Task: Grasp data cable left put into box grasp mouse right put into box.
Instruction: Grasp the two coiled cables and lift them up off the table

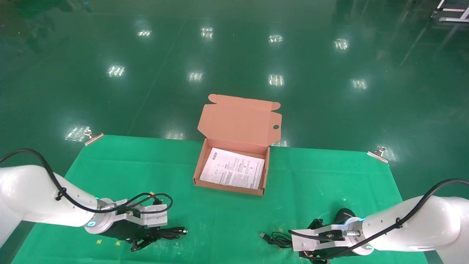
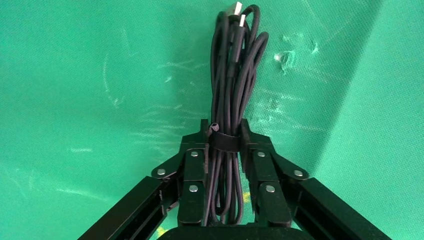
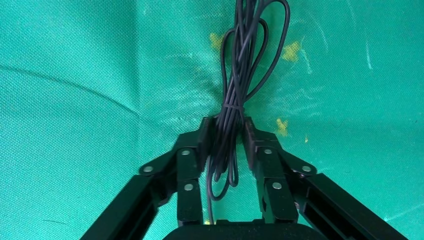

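Observation:
The data cable (image 2: 235, 75), a black looped bundle tied with a strap and ending in silvery plugs, lies on the green cloth at the front left (image 1: 170, 232). My left gripper (image 2: 223, 131) is closing on it at the strap, low on the cloth (image 1: 144, 240). The black mouse (image 1: 344, 215) sits at the front right, partly hidden by my right arm. Its thin tied cord (image 3: 235, 75) runs out towards the middle (image 1: 274, 238). My right gripper (image 3: 227, 131) is closing on that cord bundle, also low on the cloth (image 1: 311, 255). The open cardboard box (image 1: 199, 163) stands at the middle back, with only a printed sheet in it.
The green cloth (image 1: 227, 220) covers the table and is clipped at its far corners (image 1: 93, 138) (image 1: 377, 154). The box's lid (image 1: 238, 121) stands up at its far side. Green floor lies beyond the table's far edge.

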`<state>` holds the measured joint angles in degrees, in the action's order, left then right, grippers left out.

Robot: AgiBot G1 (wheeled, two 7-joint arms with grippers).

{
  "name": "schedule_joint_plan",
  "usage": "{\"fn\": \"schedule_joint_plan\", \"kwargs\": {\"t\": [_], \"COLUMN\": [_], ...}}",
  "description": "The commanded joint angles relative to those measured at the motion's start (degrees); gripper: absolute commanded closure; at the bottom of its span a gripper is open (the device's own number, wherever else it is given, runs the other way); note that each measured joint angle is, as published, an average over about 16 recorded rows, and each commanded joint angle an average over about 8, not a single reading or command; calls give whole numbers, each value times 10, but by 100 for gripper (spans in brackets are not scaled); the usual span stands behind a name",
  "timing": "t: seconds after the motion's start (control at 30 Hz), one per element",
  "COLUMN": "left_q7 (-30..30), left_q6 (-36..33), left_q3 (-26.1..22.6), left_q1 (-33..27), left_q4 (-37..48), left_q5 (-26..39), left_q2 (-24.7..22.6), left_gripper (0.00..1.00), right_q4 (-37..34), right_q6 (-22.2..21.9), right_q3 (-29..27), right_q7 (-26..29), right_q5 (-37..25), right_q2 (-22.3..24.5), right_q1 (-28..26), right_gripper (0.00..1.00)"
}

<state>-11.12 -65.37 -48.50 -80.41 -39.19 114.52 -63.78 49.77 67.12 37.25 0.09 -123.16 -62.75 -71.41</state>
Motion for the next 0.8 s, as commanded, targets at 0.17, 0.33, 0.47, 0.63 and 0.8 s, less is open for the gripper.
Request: {"fn": "schedule_joint_plan", "kwargs": {"t": [0.17,0.33,0.47,0.63,0.8], "left_q7": [0,0,-4,-23,-52], "left_q6": [0,-13,-41,-82,-109], "left_q3": [0,-3,-4,-2,2], "left_q1": [0,0,-7,-34,-81], "left_q4": [0,-6,-22,-69,-144], "left_q5": [0,1,-1,2,25], "left_q2": [0,4,20,53,80], "left_gripper": [100,100,100,100,100], "right_q4": [0,10,41,82,94], "right_q6": [0,18,44,53,31], "right_q3": [0,-6,-19,-50,-84], "right_q7": [0,4,19,55,81], "right_q5": [1,11,29,50,66], "right_q2": [0,13,41,77,87], "right_q1": [0,-5,-15,-42,-94], "right_gripper": [100,100,100,100,100]}}
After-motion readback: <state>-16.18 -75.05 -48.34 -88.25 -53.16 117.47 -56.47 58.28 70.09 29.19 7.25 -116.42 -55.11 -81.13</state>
